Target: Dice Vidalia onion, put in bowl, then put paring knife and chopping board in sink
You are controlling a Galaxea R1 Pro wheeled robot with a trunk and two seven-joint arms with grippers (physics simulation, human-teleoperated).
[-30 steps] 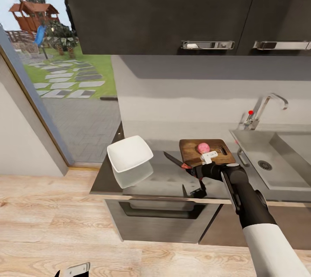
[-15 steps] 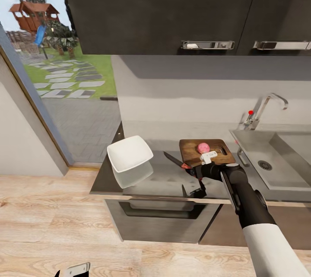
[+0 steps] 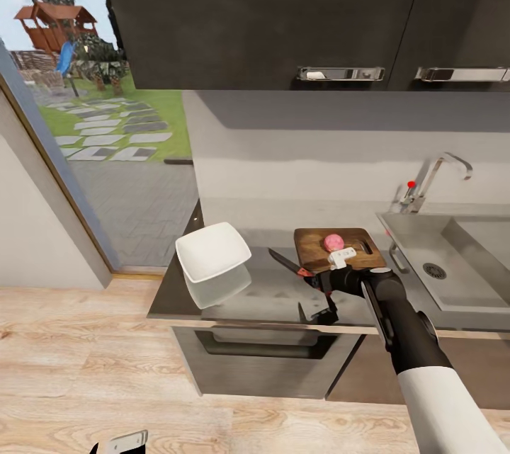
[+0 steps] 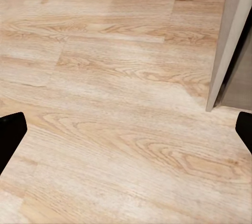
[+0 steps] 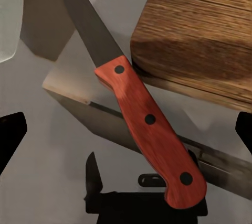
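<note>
Head view, right gripper [image 3: 316,277] low centre over the knife [image 3: 286,263] on the table [image 3: 269,298], onion [image 3: 333,241] on the board [image 3: 333,247], bowl [image 3: 212,252] left, sink [image 3: 453,256] right, left wrist view, left gripper [image 4: 126,129] jaws apart above wooden floor [image 4: 115,103], right wrist view, jaws spread wide around the red handle, not gripping.

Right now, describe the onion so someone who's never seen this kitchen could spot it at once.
Find the steel sink at the right of the grey countertop. Just left of it lies a brown chopping board. The onion sits on that board: a small pinkish-white ball, the only round thing there, unlike the slim red-handled knife beside the board.
</note>
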